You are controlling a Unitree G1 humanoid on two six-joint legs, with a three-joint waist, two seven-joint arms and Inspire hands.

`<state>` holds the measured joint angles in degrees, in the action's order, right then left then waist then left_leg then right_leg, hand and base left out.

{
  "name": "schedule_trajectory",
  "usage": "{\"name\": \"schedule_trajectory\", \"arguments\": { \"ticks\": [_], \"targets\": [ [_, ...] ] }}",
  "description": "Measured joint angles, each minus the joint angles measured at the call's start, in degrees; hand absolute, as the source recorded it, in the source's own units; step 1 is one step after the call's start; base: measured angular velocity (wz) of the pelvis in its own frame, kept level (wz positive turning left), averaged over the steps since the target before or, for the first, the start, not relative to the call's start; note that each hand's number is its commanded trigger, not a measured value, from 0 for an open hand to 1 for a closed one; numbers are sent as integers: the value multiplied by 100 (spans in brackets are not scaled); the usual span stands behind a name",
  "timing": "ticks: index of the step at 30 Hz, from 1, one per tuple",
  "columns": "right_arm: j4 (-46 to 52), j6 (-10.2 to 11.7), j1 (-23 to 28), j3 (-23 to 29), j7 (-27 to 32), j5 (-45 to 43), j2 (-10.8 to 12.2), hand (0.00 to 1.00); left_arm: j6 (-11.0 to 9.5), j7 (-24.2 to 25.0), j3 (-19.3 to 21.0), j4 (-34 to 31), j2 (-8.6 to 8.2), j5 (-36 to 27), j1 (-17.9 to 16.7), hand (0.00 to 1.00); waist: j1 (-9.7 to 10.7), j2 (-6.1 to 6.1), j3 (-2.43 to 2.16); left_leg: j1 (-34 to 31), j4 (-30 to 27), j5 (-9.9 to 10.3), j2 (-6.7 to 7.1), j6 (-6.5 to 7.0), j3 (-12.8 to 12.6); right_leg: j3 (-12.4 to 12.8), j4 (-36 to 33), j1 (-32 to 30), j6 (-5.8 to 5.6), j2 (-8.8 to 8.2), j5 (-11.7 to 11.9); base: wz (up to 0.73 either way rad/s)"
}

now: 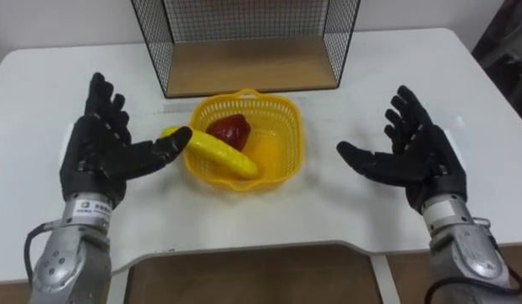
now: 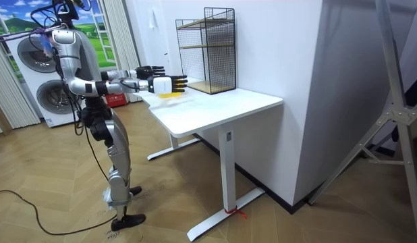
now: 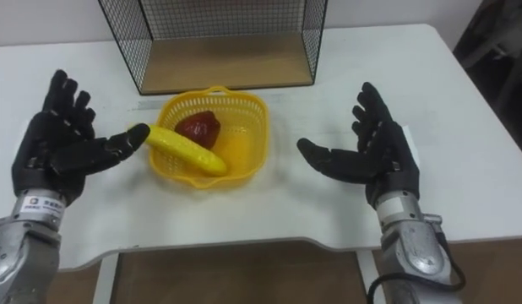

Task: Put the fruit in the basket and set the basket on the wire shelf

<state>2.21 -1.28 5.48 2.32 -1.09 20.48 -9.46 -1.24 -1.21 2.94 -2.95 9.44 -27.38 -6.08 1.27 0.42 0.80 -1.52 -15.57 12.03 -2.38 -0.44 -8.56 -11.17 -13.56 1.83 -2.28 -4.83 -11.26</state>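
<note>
One white table, with the robot standing at its edge. One black wire shelf with a wooden floor, at the table's far side. One yellow basket on the tabletop, just in front of the shelf. Two black hands, the left hand and the right hand, one on each side of the basket, fingers straight and spread, holding nothing. One banana across the basket's left rim, its outer end by the left thumb. One red fruit inside the basket.

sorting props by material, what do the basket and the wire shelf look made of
Basket: yellow plastic by the look, glossy, with a moulded lattice wall. Wire shelf: thin black metal mesh, it seems, with a matt wooden-looking board as floor.
</note>
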Motion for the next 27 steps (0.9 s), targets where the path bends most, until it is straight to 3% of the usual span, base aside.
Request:
{"name": "schedule_trajectory", "arguments": {
  "ticks": [12,27],
  "targets": [
    [-291,2,-206,-190,-99,172,11,0,18,198,-208,156,-26,-7,2,0,-9,-5,2,4,-8,0,-7,0,-30,32,-28,-26,0,-1,0,0],
    [-420,-4,-344,-552,-92,394,91,0,297,341,-422,373,-70,-124,1,0,-19,-66,-9,14,-13,-2,-11,1,-32,29,-20,-6,0,1,0,0]
  ]
}}
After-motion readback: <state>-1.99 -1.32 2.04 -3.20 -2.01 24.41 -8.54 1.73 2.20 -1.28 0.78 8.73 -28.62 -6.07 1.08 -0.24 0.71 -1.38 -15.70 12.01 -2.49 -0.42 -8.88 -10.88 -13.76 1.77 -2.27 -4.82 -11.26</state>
